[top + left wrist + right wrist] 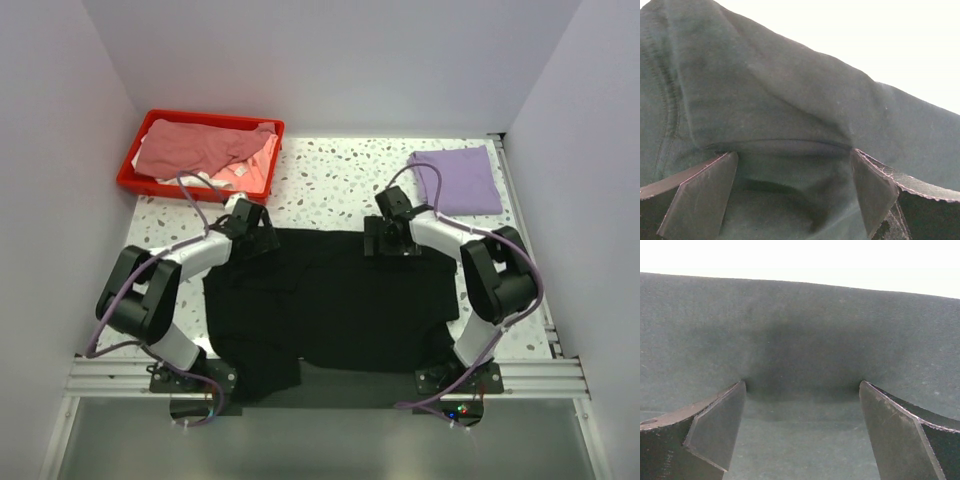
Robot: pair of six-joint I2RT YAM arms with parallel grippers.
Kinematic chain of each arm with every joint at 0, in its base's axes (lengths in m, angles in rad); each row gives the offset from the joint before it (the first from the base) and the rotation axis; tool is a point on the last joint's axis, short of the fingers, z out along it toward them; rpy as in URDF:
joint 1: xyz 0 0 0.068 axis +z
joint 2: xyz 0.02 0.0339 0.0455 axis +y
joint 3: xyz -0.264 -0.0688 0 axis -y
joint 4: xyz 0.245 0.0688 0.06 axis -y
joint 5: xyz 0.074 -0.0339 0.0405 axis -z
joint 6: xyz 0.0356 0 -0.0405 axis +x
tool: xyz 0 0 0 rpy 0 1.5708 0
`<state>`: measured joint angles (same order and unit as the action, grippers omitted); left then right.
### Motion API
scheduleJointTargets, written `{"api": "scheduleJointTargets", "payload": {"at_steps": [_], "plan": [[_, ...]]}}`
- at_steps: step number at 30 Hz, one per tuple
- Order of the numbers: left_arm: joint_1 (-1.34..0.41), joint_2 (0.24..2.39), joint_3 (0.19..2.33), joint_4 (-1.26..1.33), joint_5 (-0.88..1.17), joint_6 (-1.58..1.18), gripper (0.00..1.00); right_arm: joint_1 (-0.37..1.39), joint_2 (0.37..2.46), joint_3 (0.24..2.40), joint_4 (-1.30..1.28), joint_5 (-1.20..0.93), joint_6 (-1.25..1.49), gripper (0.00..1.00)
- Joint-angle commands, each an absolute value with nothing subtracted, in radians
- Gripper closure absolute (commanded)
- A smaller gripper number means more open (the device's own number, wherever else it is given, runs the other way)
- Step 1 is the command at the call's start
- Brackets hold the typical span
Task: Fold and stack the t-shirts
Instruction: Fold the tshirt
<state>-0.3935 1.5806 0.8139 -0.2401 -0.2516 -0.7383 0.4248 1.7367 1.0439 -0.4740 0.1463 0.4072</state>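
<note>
- The left gripper [794,167], jaws wide, straddles a raised fold at the far edge of the black t-shirt [765,100], seemingly ready to pinch.
- The right gripper [802,390], equally wide, mirrors it, likely for an even fold.
- Beyond the right gripper, a folded purple t-shirt [458,180] awaits stacking.
</note>
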Motion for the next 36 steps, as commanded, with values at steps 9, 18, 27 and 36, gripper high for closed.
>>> {"api": "scheduleJointTargets", "payload": {"at_steps": [9,18,27,36], "plan": [[-0.301,1.741,0.868,-0.235,-0.307,-0.701,0.00,0.422,1.891,1.175,-0.416,0.152,0.384,0.01],[-0.255,1.784,0.917,-0.229,-0.310,-0.655,0.00,0.420,1.947,1.267,-0.429,0.189,0.350,0.01],[-0.249,1.787,0.983,-0.250,-0.307,-0.652,0.00,0.414,1.944,1.327,-0.443,0.213,0.324,0.01],[-0.311,1.493,0.950,-0.388,-0.344,-0.715,0.00,0.413,1.695,1.290,-0.471,0.236,0.296,0.01]]}}
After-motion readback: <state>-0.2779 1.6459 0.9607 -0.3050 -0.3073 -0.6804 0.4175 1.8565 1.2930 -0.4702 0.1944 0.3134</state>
